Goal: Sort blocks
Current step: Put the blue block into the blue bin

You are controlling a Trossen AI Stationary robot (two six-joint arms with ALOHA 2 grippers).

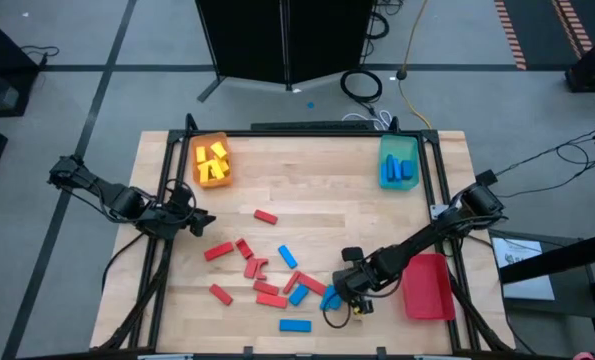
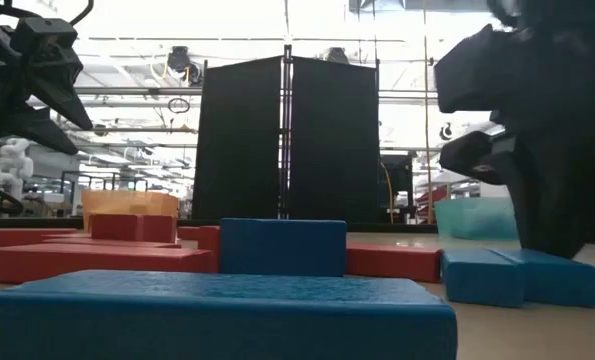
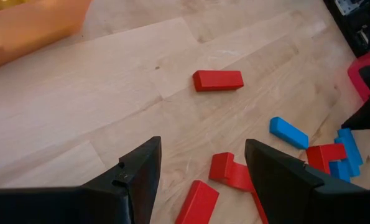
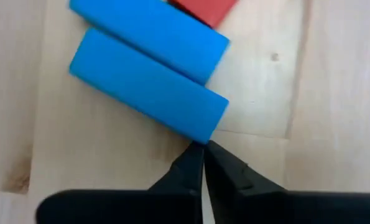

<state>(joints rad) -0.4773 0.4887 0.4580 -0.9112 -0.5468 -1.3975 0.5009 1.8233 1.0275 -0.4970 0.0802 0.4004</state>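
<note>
Right wrist view: right hand [image 4: 203,152] closed, tips against blue block [image 4: 148,86].

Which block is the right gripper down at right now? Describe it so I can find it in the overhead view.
Start at the red tray on the table's right edge. Just left of it, the right gripper is down, shut, at the end of a blue block. That block lies side by side against a second blue block; it is the one nearer the gripper.

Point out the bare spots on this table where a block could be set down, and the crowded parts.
Bare wood lies between the orange tray and the teal tray, above the lone red block. The front left corner of the table is also free. It is crowded with loose blocks from centre to front, beside the right gripper.
</note>
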